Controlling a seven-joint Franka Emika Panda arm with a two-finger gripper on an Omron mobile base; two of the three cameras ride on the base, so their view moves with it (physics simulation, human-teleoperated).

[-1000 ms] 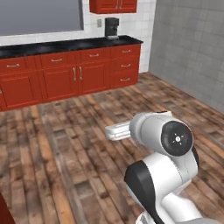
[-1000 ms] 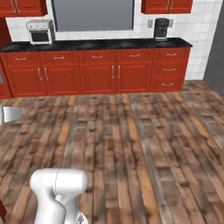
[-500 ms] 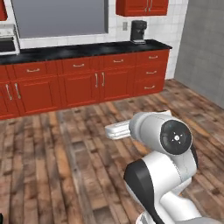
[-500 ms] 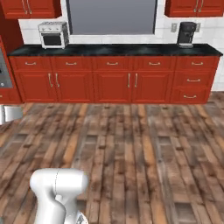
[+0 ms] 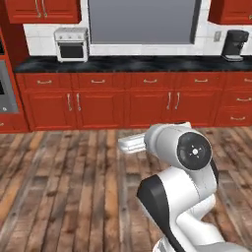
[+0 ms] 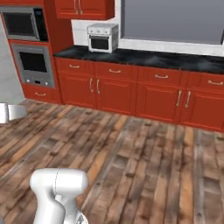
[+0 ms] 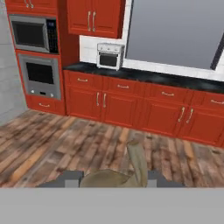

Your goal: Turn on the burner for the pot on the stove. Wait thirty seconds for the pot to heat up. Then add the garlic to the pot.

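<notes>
While the garlic [image 7: 119,176] sits low between the two dark finger tips of the gripper [image 7: 113,180], the step in hand is, as I judge it, to carry it across the kitchen to the pot. To do this well, the grip should not loosen during the drive, because the bulb is small and round and could slip out and roll away over the wooden floor [image 6: 144,157]. The jaws stand well apart and closed on the bulb, which shows as a tan-beige shape with a stalk-like part rising from it. I think the hand should be held level until the base stands in front of the stove, and only then be lowered over the pot's rim. The arm [image 5: 183,162] is folded close to the base, its elbow high and its forearm reaching out level to the left above the floor. The hand camera looks toward the red cabinets, the black counter [image 7: 144,76] with a toaster oven [image 7: 109,56] near its left end, and the wall oven [image 7: 40,77] beside that end.
</notes>
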